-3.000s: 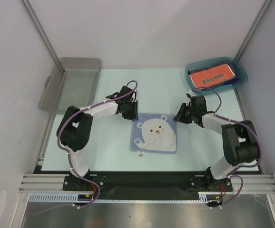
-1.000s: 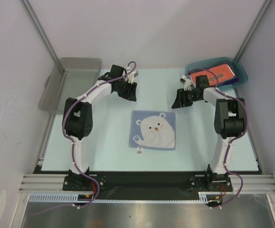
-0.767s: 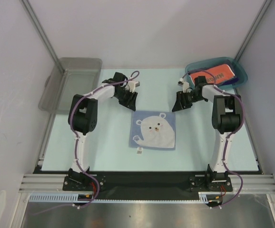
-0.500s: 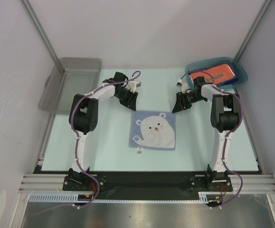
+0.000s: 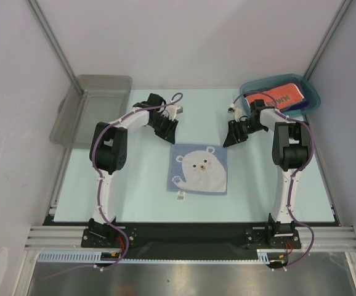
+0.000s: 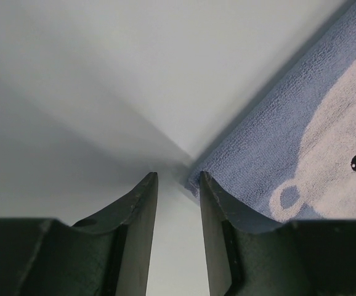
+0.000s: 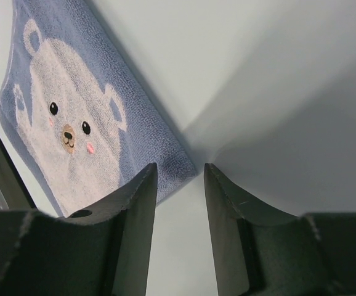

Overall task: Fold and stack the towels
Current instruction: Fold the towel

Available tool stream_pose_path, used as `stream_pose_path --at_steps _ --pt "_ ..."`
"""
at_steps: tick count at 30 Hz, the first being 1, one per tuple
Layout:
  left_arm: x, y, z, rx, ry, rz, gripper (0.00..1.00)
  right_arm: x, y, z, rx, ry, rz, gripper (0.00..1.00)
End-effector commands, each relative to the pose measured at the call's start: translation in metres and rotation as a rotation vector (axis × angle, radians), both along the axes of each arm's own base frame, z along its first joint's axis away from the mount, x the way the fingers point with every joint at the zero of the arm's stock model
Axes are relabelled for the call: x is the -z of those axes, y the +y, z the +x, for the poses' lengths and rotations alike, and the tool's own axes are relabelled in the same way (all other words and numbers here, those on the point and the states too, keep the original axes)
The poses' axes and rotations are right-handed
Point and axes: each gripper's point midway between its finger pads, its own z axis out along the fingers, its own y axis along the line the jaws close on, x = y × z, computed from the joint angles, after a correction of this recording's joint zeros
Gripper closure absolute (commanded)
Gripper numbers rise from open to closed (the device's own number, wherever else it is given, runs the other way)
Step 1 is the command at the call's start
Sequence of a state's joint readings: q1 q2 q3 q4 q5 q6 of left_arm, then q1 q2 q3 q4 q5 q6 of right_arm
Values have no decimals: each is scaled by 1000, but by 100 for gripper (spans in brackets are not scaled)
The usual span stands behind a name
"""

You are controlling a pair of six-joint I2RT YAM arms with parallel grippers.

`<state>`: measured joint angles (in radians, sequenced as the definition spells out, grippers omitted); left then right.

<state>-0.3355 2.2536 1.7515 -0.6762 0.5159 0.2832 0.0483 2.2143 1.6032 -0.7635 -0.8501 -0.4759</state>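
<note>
Lying flat at the centre of the top view, the blue bear towel (image 5: 199, 168) has the left gripper (image 5: 170, 131) and right gripper (image 5: 229, 139) at its upper corners, fingers slightly apart. An orange towel (image 5: 275, 98) fills the teal bin (image 5: 315, 98), upper right.

The pale green surface (image 5: 135, 179) is carrying 1 blue towel (image 5: 199, 169) with a white bear print, lying flat and unfolded near its middle. A teal bin (image 5: 311, 98) is sitting at its far right corner, a grey bin (image 5: 95, 83) at its far left edge.
</note>
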Motion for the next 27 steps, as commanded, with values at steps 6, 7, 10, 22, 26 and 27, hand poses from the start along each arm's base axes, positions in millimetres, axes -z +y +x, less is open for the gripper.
stream_pose_path --at_steps 6,7,10,22,26,27 --pt "20 8 -12 32 25 94 63 12 -5 -5 -30 -9 -98 59" --pt "21 8 -13 31 24 96 63 11 -4 -5 -31 -17 -102 58" --pt "21 13 -14 21 23 117 64 13 -1 -7 -35 -25 -123 58" --pt "18 5 -19 17 23 123 100 15 -7 -3 8 -57 -209 82" --pt "8 5 -15 2 1 120 100 6 -4 2 5 -90 -193 88" --pt "5 7 -12 -6 -11 128 100 4 -3 3 5 -98 -189 90"
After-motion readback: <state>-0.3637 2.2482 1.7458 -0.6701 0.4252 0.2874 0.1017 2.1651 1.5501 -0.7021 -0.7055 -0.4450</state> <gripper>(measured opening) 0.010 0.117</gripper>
